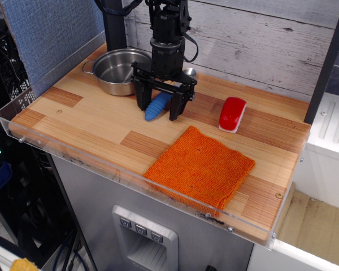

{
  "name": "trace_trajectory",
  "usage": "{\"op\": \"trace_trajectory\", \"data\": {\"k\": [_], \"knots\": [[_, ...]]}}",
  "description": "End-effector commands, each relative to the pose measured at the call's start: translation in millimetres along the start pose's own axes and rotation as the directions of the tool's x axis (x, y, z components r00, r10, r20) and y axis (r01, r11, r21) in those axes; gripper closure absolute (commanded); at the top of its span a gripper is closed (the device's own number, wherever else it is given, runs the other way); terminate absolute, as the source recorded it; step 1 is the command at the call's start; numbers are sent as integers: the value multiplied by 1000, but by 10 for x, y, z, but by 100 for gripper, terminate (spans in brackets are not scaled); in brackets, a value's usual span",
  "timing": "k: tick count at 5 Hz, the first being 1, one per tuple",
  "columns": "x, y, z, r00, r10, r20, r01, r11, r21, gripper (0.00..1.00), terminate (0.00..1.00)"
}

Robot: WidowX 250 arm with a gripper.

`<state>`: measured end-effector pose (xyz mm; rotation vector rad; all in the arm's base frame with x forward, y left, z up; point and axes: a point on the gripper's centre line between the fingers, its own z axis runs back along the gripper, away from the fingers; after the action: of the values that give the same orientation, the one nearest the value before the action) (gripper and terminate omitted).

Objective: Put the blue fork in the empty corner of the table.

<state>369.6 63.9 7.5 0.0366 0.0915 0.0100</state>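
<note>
observation.image: single overhead-front view of the desk.
Jaws: spread wide, straddling the blue fork, tips down near the wood, gripping nothing.
Blue fork: flat on the desk between the fingers, silver head toward the back-right.
Pot: just behind, back-left.
Red block: apart, to the right.
Orange cloth: front, near the rim.
Empty corner: front-left, well apart from the fork.

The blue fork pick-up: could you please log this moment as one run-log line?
phase: pre-grasp | gripper: open, straddling blue fork | fork: on table, not lifted | empty corner: free
</note>
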Motion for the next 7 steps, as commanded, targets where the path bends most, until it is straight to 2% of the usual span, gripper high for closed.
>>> {"op": "trace_trajectory", "data": {"k": [1, 2, 3, 5, 6, 7], "knots": [[78, 18, 31, 1000, -27, 11, 28, 1000, -15, 100, 0], [67, -36, 45, 998, -60, 3, 60, 998, 5, 100, 0], [36, -47, 186, 997, -72, 12, 72, 997, 5, 100, 0], [-177, -43, 915, 991, -28, 132, 34, 999, -39, 100, 0], [-356, 45, 1109, 987, -3, 163, 12, 998, -54, 100, 0], [-503, 225, 1138, 987, 26, 157, -18, 998, -53, 100, 0]]}}
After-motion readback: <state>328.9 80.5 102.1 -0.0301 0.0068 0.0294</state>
